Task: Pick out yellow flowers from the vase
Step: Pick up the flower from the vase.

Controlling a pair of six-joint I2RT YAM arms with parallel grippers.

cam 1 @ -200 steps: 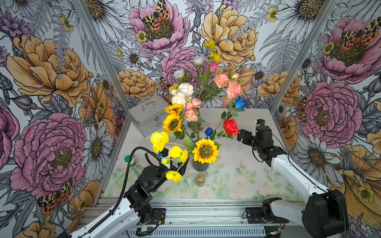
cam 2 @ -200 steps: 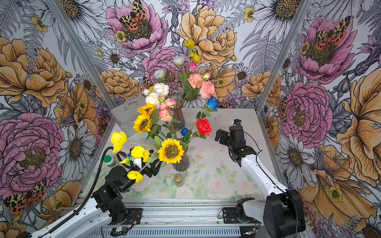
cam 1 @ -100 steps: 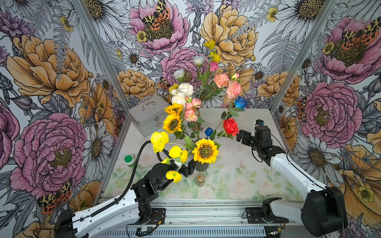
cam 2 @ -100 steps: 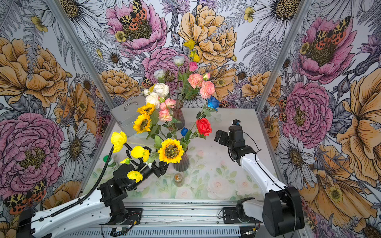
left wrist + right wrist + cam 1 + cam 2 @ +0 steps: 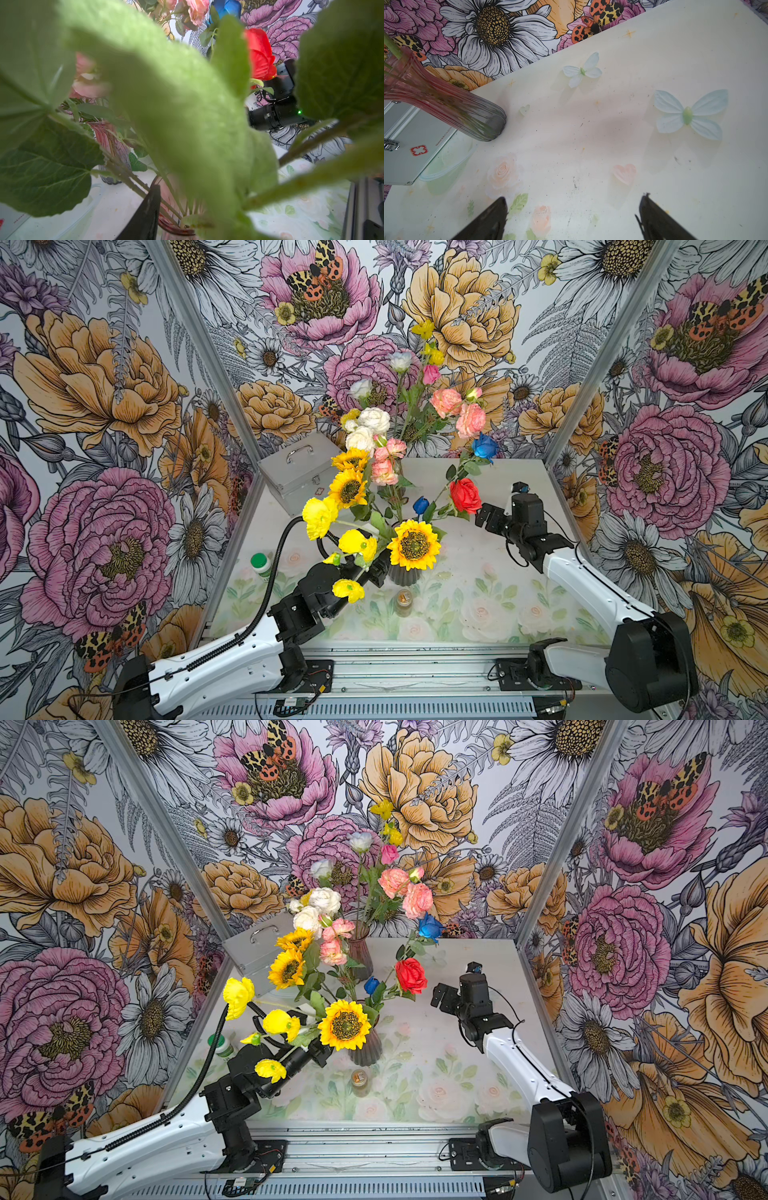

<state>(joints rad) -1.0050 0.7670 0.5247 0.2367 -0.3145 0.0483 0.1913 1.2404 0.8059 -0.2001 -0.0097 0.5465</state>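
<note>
A dark ribbed vase (image 5: 402, 577) (image 5: 365, 1052) stands mid-table. It holds yellow flowers: a big sunflower (image 5: 414, 545), two more sunflowers (image 5: 348, 490) and ruffled yellow heads (image 5: 319, 516) (image 5: 348, 590) leaning left. Small yellow sprays (image 5: 434, 356) rise from the pink back vase (image 5: 359, 952) among the roses. My left gripper (image 5: 376, 571) (image 5: 322, 1050) is pushed in among the stems at the near vase's rim (image 5: 176, 229). One black finger (image 5: 145, 214) shows beside the stems and leaves hide the other. My right gripper (image 5: 487, 516) (image 5: 573, 199) is open over bare table by the red rose (image 5: 465, 494).
A silver case (image 5: 299, 472) lies at the back left with a clear tub (image 5: 446, 166) in front of it. A green-capped bottle (image 5: 260, 564) stands at the left edge. A small jar (image 5: 404, 598) sits just in front of the near vase.
My left arm has shifted slightly up and to the right among the stems at the near vase's rim. The right arm has hardly moved.
</note>
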